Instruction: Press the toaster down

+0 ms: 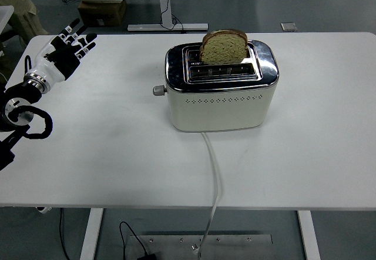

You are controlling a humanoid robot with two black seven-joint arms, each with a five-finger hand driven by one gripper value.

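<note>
Since the lever sits high on the toaster's left end face and the bread slice stands well proud of the far slot, I judge the press not yet done, basically zero progress. Toaster is around the middle of the tabletop, slightly toward the far edge, long side facing me, white cord running off its front base and over the near edge. Near slot looks empty. My left hand is up by the far-left corner of the tabletop, fingers spread and loose, holding nothing, well apart from the toaster. Right arm isn't in shot. What's left: carry the left hand rightward across the tabletop to the lever, get a fingertip or two on top of the knob, push straight down until it latches and the bread drops into the slot. Lever faces my hand's side, so approach looks unobstructed. Risk I see: light toaster may slide or tip if I push off-axis, so keep the force vertical.
</note>
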